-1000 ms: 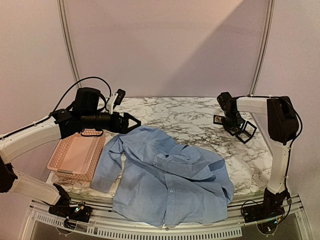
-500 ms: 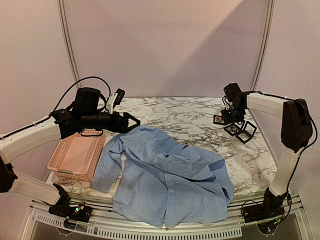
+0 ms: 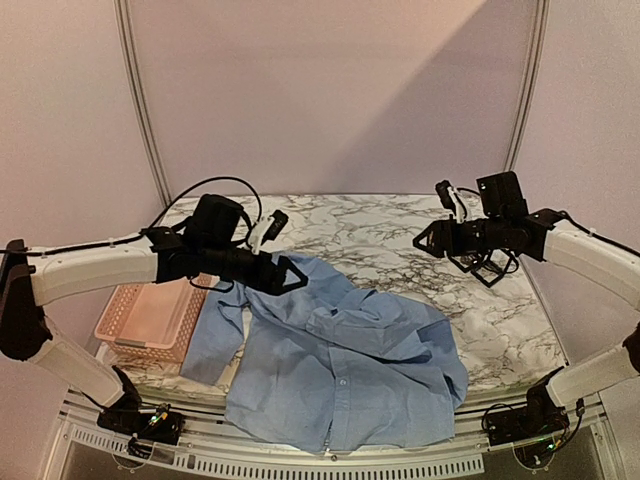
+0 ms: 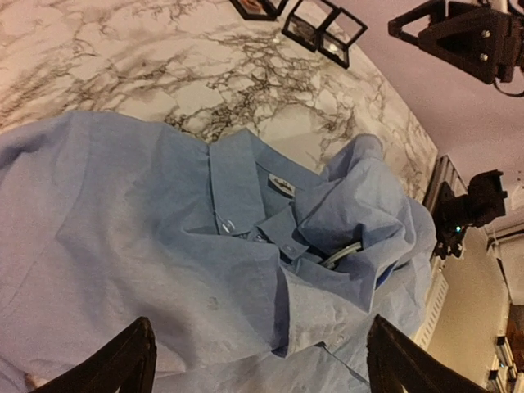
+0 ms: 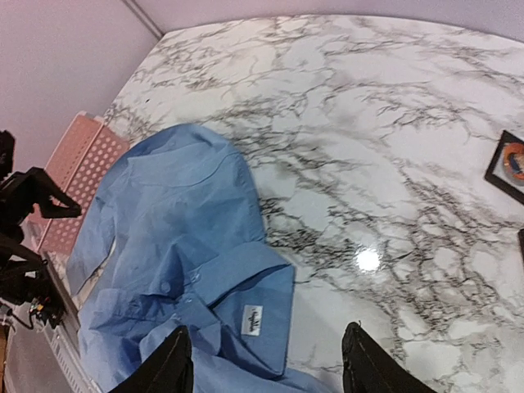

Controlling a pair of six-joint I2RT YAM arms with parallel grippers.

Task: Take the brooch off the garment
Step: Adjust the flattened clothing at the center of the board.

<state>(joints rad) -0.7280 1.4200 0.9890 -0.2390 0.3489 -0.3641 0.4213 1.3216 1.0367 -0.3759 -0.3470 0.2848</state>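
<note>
The light blue shirt [image 3: 340, 350] lies crumpled on the marble table [image 3: 370, 225], its collar towards the back. My left gripper [image 3: 290, 275] is open and empty and hovers over the shirt's upper left part. In the left wrist view [image 4: 260, 327] the collar, buttons and a label [image 4: 281, 185] show between its fingers. My right gripper [image 3: 430, 240] is open and empty above bare marble, right of the collar. In the right wrist view [image 5: 268, 327] the shirt [image 5: 180, 221] and its label [image 5: 253, 318] lie below. I cannot make out a brooch. A pale curved strip [image 4: 344, 255] sits in a fold.
A pink plastic basket [image 3: 150, 315] stands at the left edge beside the shirt, and shows in the right wrist view [image 5: 74, 172]. Small black open boxes [image 3: 490, 265] lie at the back right; one [image 5: 512, 164] holds something orange. The shirt's hem hangs over the front edge.
My left gripper has moved slightly right, further over the shirt. My right gripper has left the black boxes, risen and turned to point left towards the shirt.
</note>
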